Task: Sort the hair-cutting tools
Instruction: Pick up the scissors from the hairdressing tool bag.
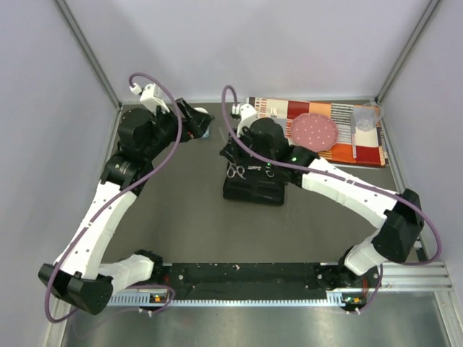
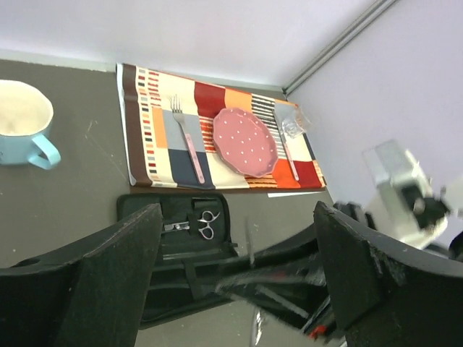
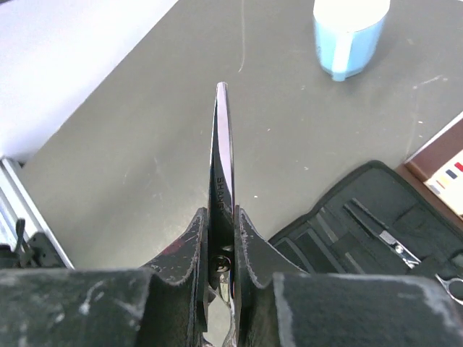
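Held scissors (image 3: 222, 144): thin silver blades closed together, seen edge-on, pointing away above the table (image 3: 145, 108).
Right gripper (image 3: 221, 231): pinched narrow on those blades.
Left gripper (image 2: 235, 238): spread wide.
Other scissors (image 2: 205, 224): silver, lying in the open black case (image 2: 137, 210).

Pink plate (image 2: 244, 139) — white-dotted; mat (image 2: 147, 141) striped, multicoloured; scissors (image 2: 197, 225) silver; fork (image 2: 187, 142) handle seemingly pink.

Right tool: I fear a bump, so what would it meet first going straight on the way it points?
Probably bare table, with the scissors in the right tool touching first; the blue mug sits right of that line. Depth is unclear.
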